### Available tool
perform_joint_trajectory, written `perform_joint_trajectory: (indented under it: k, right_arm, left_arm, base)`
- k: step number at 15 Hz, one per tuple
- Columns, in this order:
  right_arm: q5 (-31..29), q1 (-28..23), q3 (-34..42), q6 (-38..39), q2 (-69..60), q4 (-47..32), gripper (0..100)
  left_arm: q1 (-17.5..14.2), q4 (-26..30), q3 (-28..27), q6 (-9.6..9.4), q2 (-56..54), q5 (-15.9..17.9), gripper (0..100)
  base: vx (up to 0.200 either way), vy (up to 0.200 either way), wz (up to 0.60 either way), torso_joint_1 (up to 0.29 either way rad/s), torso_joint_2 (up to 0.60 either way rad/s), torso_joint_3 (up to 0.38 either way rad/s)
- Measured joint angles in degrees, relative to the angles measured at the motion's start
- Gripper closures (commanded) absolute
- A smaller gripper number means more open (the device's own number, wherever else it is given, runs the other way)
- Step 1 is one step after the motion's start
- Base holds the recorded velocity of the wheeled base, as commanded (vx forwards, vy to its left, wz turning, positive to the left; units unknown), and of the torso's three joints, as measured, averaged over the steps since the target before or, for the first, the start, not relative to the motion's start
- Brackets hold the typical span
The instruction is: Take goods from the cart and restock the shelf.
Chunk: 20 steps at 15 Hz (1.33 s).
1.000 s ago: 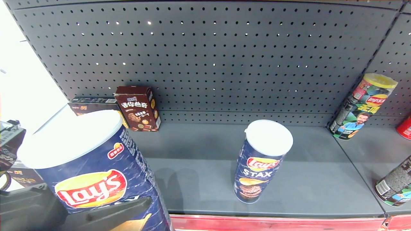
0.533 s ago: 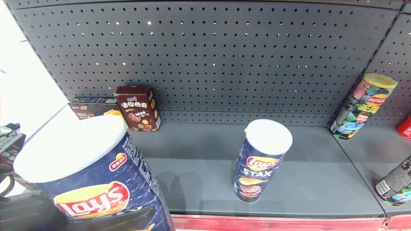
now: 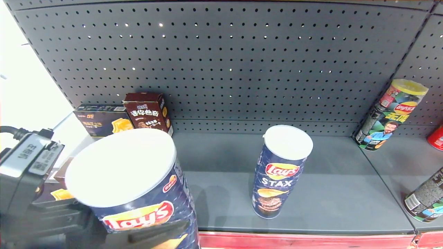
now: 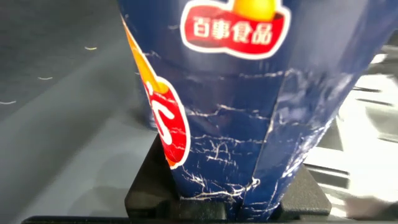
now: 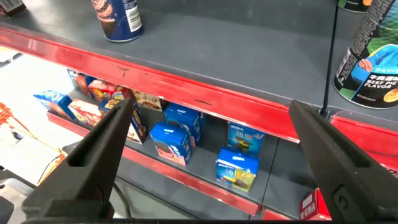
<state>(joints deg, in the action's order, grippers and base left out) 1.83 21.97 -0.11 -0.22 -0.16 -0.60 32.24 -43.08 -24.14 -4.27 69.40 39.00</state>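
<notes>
In the head view my left gripper (image 3: 114, 230) is shut on a blue chip can (image 3: 138, 193) with a white lid, held upright at the lower left, in front of the grey shelf (image 3: 339, 193). The left wrist view shows the same can (image 4: 236, 106) with the black fingers (image 4: 155, 186) clamped on its lower body. A second blue can (image 3: 280, 173) stands on the shelf's middle, apart from the held one. My right gripper (image 5: 211, 155) is open and holds nothing, below the shelf's red front edge (image 5: 205, 87).
Two dark snack boxes (image 3: 145, 112) stand at the back left against the pegboard. A green and black can (image 3: 391, 116) leans at the back right, another (image 3: 425, 197) at the right edge. Blue boxes (image 5: 177, 134) sit on the lower shelf.
The held can has moved right and toward the shelf, and my left wrist has come into sight at the left edge. The standing can keeps its place.
</notes>
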Motion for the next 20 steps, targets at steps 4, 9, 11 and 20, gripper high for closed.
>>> perform_joint_trajectory:
  k: [4,9,11,20]
  right_arm:
    - [0.0,0.0,0.0,0.0,0.0,0.0,0]
    - [0.0,0.0,0.0,0.0,0.1,0.0,0]
    - [0.0,0.0,0.0,0.0,0.1,0.0,0]
    - [0.0,0.0,0.0,0.0,0.1,0.0,0]
  left_arm:
    - [-0.9,0.2,-2.5,-0.35,2.3,-3.5,100]
    - [-0.7,0.0,-10.6,-0.24,10.0,-5.9,100]
    - [-0.5,-0.3,-16.1,0.22,14.8,-6.2,100]
    - [-2.7,0.8,-37.8,0.6,35.4,-5.7,100]
  base:
    - [0.0,0.0,0.0,0.0,0.0,0.0]
    - [0.0,0.0,0.0,0.0,0.0,0.0]
    - [0.0,0.0,0.0,0.0,0.0,0.0]
    - [0.0,0.0,0.0,0.0,0.0,0.0]
